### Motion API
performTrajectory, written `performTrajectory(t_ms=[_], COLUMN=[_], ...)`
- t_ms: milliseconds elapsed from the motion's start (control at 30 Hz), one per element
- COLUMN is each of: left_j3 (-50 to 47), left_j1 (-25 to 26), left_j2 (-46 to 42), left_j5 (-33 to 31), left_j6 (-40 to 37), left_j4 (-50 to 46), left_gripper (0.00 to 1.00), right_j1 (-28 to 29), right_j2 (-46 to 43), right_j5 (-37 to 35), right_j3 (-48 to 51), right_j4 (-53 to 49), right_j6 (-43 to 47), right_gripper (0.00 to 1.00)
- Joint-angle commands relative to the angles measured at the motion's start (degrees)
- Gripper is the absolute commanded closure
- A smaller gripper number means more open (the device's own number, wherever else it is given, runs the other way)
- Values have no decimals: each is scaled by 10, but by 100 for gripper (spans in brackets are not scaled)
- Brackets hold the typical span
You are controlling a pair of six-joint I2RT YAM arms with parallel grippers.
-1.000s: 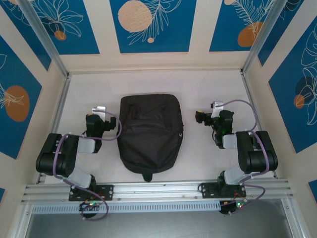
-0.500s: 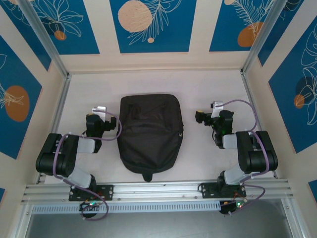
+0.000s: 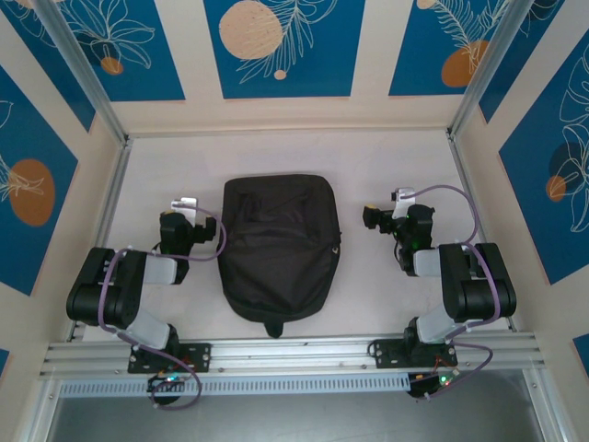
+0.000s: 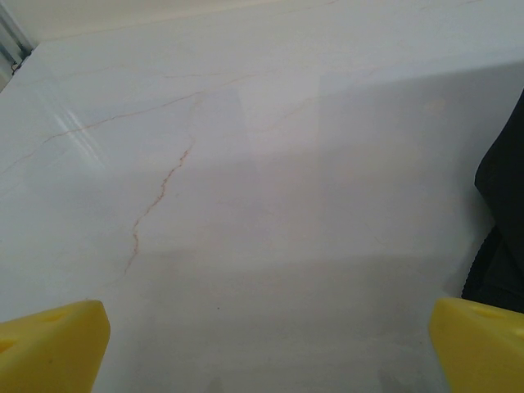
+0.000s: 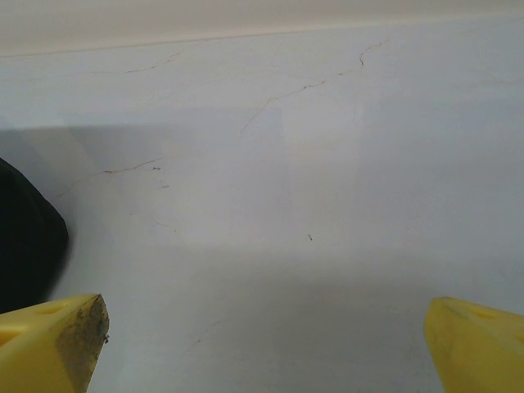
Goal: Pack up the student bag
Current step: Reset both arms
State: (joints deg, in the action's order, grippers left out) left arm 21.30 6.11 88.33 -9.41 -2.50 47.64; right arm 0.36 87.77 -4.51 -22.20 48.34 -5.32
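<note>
The student bag (image 3: 279,250), a large black fabric backpack, lies flat in the middle of the white table, its handle loop toward the near edge. My left gripper (image 3: 187,224) rests just left of it, apart from the fabric. In the left wrist view that gripper (image 4: 266,348) stands open over bare table, and the bag's edge (image 4: 503,221) shows at the right. My right gripper (image 3: 405,224) sits to the bag's right with a gap between. Seen from the right wrist, the gripper (image 5: 266,344) is open and holds nothing, with the bag's corner (image 5: 24,237) at the left.
The white marbled table (image 3: 304,152) is boxed in by cream walls with blue patterned panels (image 3: 283,46) at the back and both sides. An aluminium rail (image 3: 294,354) with both arm bases runs along the near edge. Bare table lies beyond the bag.
</note>
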Motion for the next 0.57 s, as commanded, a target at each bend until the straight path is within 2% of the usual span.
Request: performTrajectory(t_ms=[0, 533], left_j3=[11, 10], left_j1=[-10, -13], left_j2=[-3, -4], left_j5=[12, 21], left_j6=[5, 6], left_j4=[13, 13], left_gripper=[0, 0], right_j1=[-3, -4], right_j2=[-3, -3], right_j5=[0, 0], right_j3=[-6, -7], right_j4=[4, 3], right_j6=[-3, -2], right_gripper=[1, 1])
